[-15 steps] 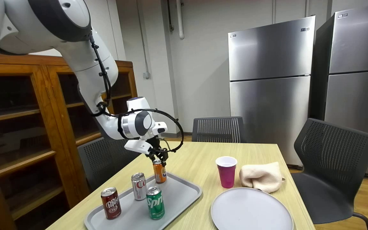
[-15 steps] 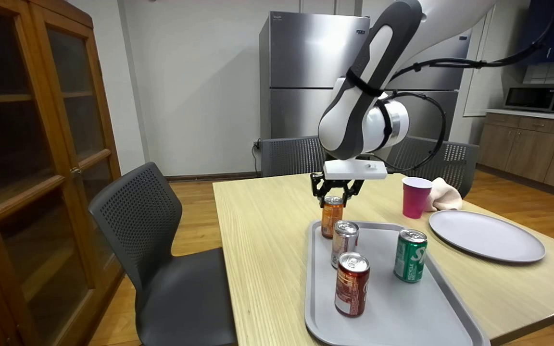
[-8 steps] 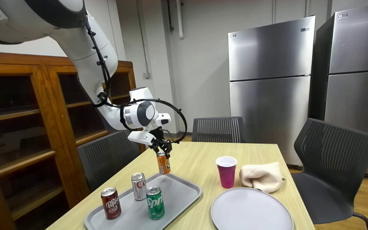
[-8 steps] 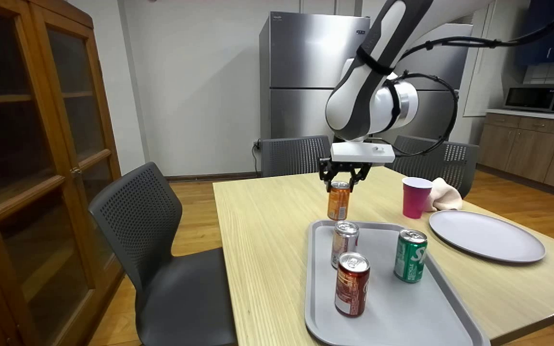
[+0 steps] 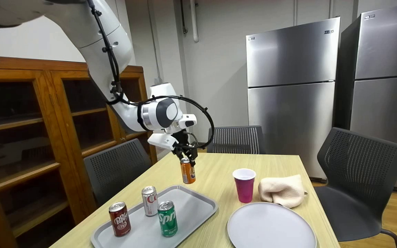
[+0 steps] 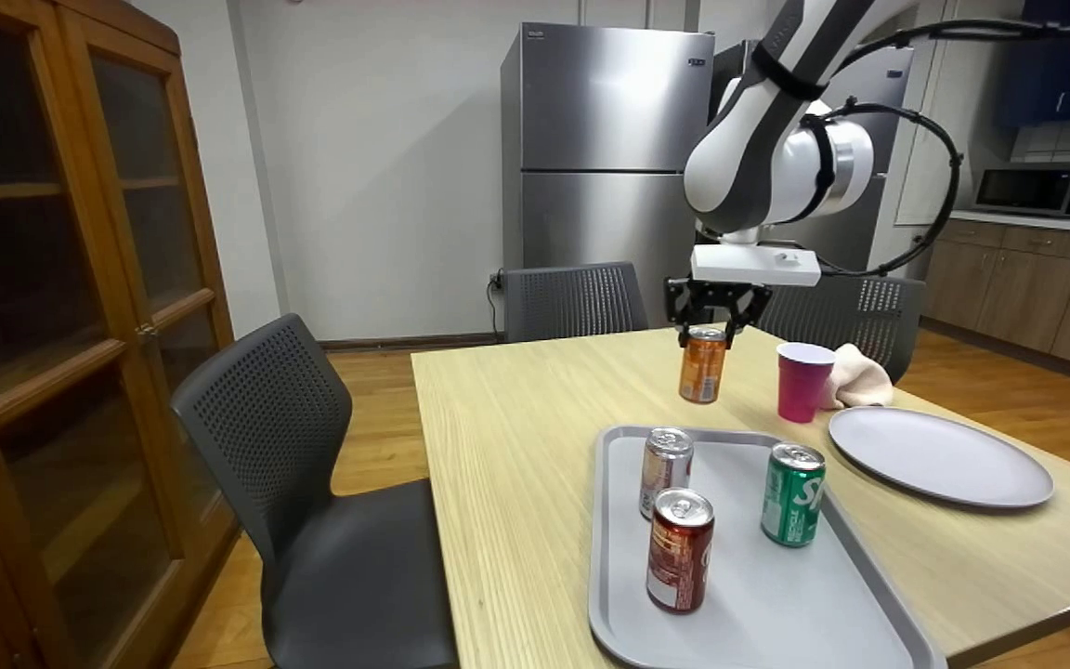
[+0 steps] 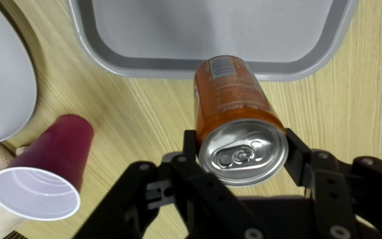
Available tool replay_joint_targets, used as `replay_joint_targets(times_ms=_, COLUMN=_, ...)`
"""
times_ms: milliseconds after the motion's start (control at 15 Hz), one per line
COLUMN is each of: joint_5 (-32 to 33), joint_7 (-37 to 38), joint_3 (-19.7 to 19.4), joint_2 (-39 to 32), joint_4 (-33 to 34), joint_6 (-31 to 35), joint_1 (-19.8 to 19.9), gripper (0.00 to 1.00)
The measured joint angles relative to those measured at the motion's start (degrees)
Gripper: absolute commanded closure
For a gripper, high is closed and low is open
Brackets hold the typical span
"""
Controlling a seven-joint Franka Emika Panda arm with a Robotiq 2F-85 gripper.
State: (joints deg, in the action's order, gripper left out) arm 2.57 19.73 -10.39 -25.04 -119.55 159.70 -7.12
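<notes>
My gripper (image 7: 238, 133) is shut on an orange soda can (image 7: 230, 93), with a black finger (image 7: 190, 142) pressed to either side just under its silver lid. In both exterior views the orange can (image 5: 187, 173) (image 6: 702, 370) hangs upright or nearly so above the table, past the end of a grey tray (image 5: 203, 204). On that tray stand a silver cola can (image 5: 150, 200), a dark red Dr Pepper can (image 5: 119, 219) and a green Sprite can (image 5: 168, 219). From the wrist, the can's bottom overlaps the tray's rim (image 7: 158, 72).
A magenta cup (image 5: 244, 187) stands upright beside a cream cloth (image 5: 283, 189) and a round grey plate (image 5: 271, 227). Dark chairs (image 6: 312, 446) (image 5: 360, 179) surround the table. A wooden cabinet (image 6: 80, 325) and steel fridges (image 5: 291, 103) stand farther off.
The orange can has been lifted off the tray in my gripper and carried beyond the tray's end, toward the cup's side. The other cans have stayed put.
</notes>
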Motion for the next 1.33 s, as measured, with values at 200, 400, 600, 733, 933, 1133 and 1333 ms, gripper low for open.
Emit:
replay_joint_targets(times_ms=200, joint_5=0.0, joint_7=-1.0, joint_3=0.0, joint_2=1.7, joint_4=-1.8, joint_6=-0.2, joint_1=2.7, gripper=0.62)
replay_joint_targets(times_ms=400, joint_5=0.0, joint_7=-2.6, joint_3=-0.1, joint_2=3.0, joint_4=-3.1, joint_6=-0.2, joint_1=5.7, gripper=0.62)
replay_joint_targets(times_ms=600, joint_5=0.0, joint_7=-4.3, joint_3=-0.3, joint_2=3.9, joint_4=-4.3, joint_6=-0.2, joint_1=8.6, gripper=0.62)
replay_joint_targets(times_ms=733, joint_5=-0.4, joint_7=-5.6, joint_3=-0.6, joint_2=4.1, joint_4=-4.9, joint_6=-0.3, joint_1=10.5, gripper=0.62)
replay_joint_targets(times_ms=933, joint_5=-0.5, joint_7=-7.2, joint_3=-1.3, joint_2=4.1, joint_4=-5.5, joint_6=-0.4, joint_1=13.0, gripper=0.62)
replay_joint_targets(times_ms=1133, joint_5=-0.5, joint_7=-8.1, joint_3=-2.3, joint_2=4.1, joint_4=-5.7, joint_6=-0.8, joint_1=15.0, gripper=0.62)
replay_joint_targets(times_ms=1333, joint_5=-0.5, joint_7=-8.6, joint_3=-3.5, joint_2=4.1, joint_4=-5.7, joint_6=-1.1, joint_1=16.6, gripper=0.62)
